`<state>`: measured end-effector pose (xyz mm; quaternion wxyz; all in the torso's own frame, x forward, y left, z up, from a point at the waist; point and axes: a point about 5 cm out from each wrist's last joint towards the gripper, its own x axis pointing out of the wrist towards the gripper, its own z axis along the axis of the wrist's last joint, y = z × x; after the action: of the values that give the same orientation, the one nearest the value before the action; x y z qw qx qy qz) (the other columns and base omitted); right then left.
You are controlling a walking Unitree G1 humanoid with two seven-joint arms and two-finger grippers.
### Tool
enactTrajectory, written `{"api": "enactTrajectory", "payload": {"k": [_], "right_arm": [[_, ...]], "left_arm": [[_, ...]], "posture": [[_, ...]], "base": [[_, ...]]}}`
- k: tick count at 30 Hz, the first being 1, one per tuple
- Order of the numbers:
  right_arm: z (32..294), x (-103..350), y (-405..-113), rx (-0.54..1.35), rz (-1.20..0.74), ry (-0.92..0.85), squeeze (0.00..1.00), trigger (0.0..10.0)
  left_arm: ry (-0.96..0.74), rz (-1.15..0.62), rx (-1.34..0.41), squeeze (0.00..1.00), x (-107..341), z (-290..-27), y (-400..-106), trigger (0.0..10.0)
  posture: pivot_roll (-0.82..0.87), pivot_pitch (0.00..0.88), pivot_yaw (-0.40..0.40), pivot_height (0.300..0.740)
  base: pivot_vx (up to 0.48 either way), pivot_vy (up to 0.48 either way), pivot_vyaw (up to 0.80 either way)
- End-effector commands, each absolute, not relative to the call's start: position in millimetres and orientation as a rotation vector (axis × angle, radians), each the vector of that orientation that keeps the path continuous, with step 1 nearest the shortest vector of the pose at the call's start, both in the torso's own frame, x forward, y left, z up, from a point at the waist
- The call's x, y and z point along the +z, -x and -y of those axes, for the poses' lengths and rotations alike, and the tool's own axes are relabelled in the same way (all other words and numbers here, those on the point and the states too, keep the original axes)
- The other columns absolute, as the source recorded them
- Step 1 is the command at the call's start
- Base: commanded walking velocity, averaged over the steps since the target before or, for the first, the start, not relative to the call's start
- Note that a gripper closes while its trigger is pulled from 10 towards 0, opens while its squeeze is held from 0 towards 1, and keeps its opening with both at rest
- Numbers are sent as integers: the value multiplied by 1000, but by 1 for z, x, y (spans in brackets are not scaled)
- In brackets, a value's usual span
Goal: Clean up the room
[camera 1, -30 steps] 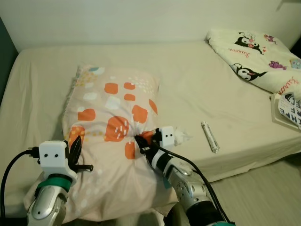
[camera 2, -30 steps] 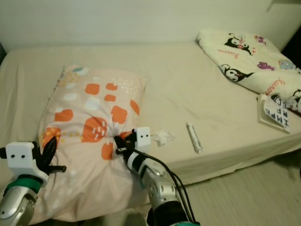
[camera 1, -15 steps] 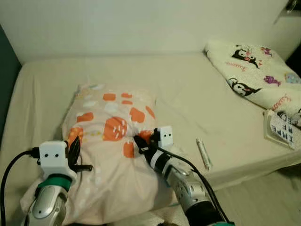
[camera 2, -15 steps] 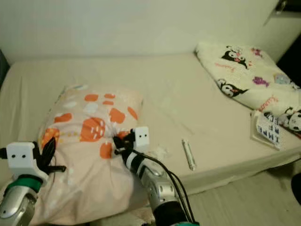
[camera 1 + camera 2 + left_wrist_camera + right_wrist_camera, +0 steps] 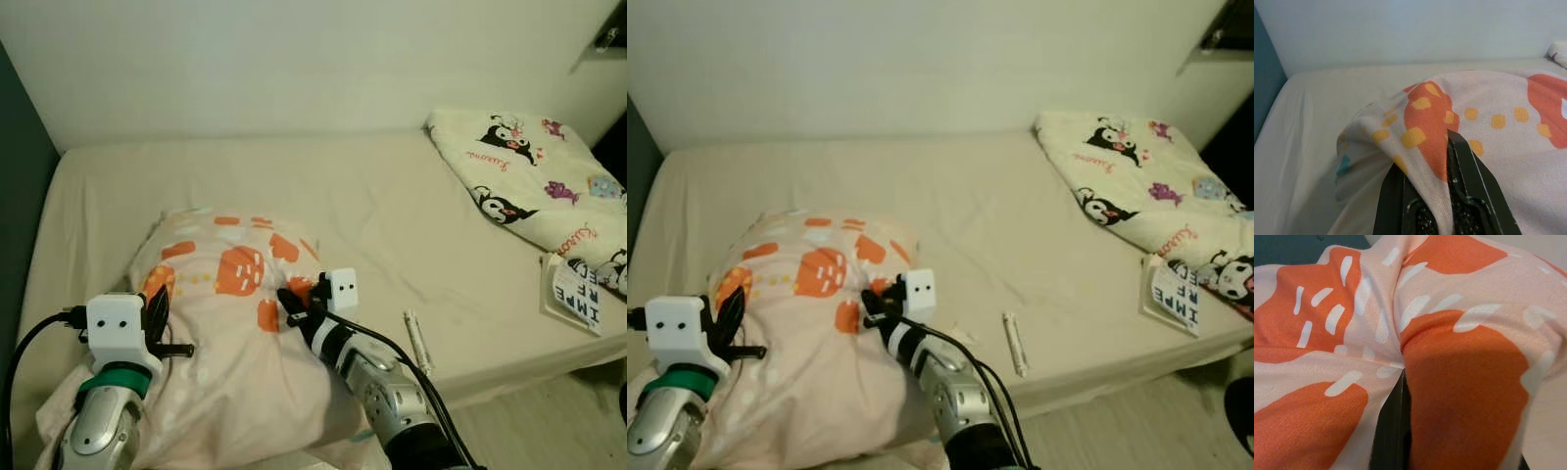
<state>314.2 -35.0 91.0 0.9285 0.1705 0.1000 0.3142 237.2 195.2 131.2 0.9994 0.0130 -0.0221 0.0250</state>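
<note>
Both tools, left (image 5: 157, 315) and right (image 5: 290, 304), pinch the pillow (image 5: 235, 323); the book's (image 5: 578, 296) lettering perhaps reads "IMPE".

The head's two eyes look forward and down over the bed (image 5: 392, 215) from its near edge. Each wrist camera looks close along its fingers into the pillow (image 5: 235, 323), shared by all views.

Both arms forward, left hand (image 5: 157, 311) and right hand (image 5: 290, 302) each pinched on fabric.
</note>
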Motion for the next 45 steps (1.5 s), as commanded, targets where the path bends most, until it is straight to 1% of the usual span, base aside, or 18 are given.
{"api": "enactTrajectory", "payload": {"k": [1,5,11,16,22,27,32,42,45], "right_arm": [[3,103,-306,706,-160,-425,0,10000],[5,102,-306,687,-151,-406,0,10000],[6,103,-307,677,-142,-398,0,10000],[6,104,-308,670,-123,-356,0,10000],[6,104,-310,665,-129,-353,0,10000],[5,104,-310,659,-132,-365,0,10000],[11,96,-311,617,-146,-369,0,10000],[18,93,-311,567,-141,-377,0,10000],[20,95,-312,561,-132,-379,0,10000]], "left_arm": [[-28,44,34,0,129,-191,-235,10000],[-29,41,66,0,128,-195,-234,10000],[-30,43,74,0,128,-196,-233,10000],[-42,54,75,0,131,-194,-234,10000],[-55,62,56,0,134,-191,-235,10000],[-57,55,59,0,134,-190,-235,10000],[-63,61,69,0,142,-193,-238,10000],[-110,71,74,0,156,-199,-237,10000],[-121,62,67,0,157,-199,-237,10000]], "posture": [[160,36,-59,740],[160,46,-62,740],[161,54,-61,740],[162,55,-61,740],[163,55,-62,740],[169,56,-59,740],[203,44,-46,740],[241,56,-13,740],[245,55,-14,740]], "base": [[0,0,0],[0,0,0],[0,0,0],[0,0,0],[0,-480,800],[0,-289,800],[0,0,0],[0,0,0],[0,0,0]]}}
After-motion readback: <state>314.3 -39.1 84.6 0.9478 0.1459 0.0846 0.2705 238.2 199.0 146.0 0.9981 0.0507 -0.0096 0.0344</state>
